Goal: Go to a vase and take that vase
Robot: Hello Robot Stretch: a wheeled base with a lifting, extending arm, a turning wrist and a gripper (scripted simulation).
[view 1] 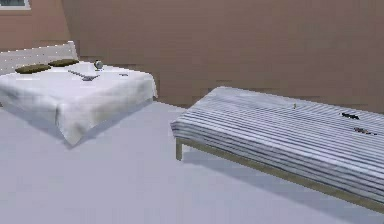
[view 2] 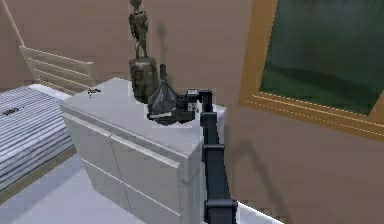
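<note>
We start at the claw (view 2: 160, 112), which sits at the far end of the dark arm (view 2: 212, 165), above the top of the white dresser (view 2: 115, 145). We cannot tell the state of its fingers. We also cannot tell if it holds anything, because a thing stands on the dresser directly at it.

This thing is the vase (view 2: 162, 88), a dark shape with a narrow neck and a wide foot. It stands near the back edge of the dresser top, at about 9 o'clock from the claw. We cannot say whether the claw touches it or is only beside it.

At 11 o'clock from the vase, just beside it, a dark statue (view 2: 141, 65) rises on a thick base. Farther out, a framed window (view 2: 320, 55) is at 2 o'clock and a pale headboard (view 2: 55, 68) at 9 o'clock. In the forward view a white bed (view 1: 70, 95) lies at 10 o'clock and a striped bed (view 1: 280, 130) at 4 o'clock.

We judge that the going part is finished and the taking is the step in hand. The next move calls for a firm hold on the body of the vase, then a straight lift until the foot is free of the dresser. The statue is very near, so a side movement can knock it.
</note>
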